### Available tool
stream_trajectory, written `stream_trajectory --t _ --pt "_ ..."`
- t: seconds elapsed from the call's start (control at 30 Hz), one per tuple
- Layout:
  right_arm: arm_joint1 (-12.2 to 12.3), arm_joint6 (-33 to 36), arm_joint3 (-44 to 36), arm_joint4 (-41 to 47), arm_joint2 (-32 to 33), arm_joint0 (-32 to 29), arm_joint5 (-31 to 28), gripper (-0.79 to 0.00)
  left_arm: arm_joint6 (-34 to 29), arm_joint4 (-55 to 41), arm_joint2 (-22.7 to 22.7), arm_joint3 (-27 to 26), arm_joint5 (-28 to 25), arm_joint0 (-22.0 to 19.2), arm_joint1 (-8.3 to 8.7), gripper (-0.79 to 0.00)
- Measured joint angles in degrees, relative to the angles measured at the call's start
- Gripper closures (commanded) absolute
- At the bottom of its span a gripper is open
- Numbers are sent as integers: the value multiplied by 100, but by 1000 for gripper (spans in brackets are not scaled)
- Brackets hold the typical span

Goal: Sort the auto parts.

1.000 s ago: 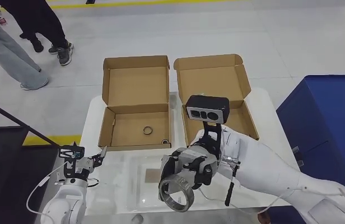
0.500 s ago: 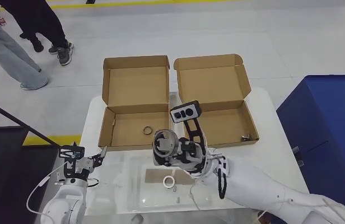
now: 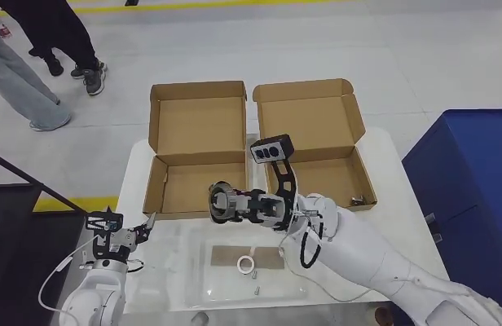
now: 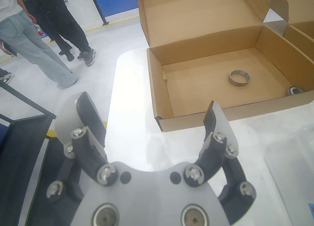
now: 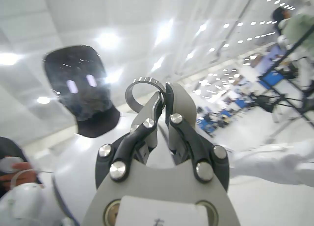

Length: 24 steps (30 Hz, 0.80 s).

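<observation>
The metal ring is clamped by its wall between the two fingers of the right gripper, one finger inside the hoop and one outside, so most of the ring juts off to one side of the fingertips. Seen from above, the ring hangs in the air over the front wall of the left box, toward that box's front right corner. On the box floor lie a second ring and, in the front right corner, a dark bearing. The right box stands just beside the left one on the table. Nearer the table's front edge, a clear tray holds a white ring. The left gripper hovers by the table's left edge, near the front left corner, its fingers spread wide apart.
</observation>
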Motion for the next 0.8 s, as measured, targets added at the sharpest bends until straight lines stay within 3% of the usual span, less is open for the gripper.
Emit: stream_trajectory --t 0.13,0.37,0.47,0.57,0.8 --pt "97 -817 -682 -2249 477 -178 667 0 0 0 0 0 0 0 0 -785" --pt "266 -1142 -1752 -4928 1198 -579 1761 0 0 0 0 0 0 0 0 -785" --pt "306 -1120 -2104 -5361 1369 -786 1985 0 0 0 0 0 0 0 0 -785" --pt "305 -1147 -2224 -5076 1406 -872 1750 0 0 0 0 0 0 0 0 -785" --pt "306 -1140 -2216 -5083 1407 -870 1814 0 0 0 0 0 0 0 0 -785"
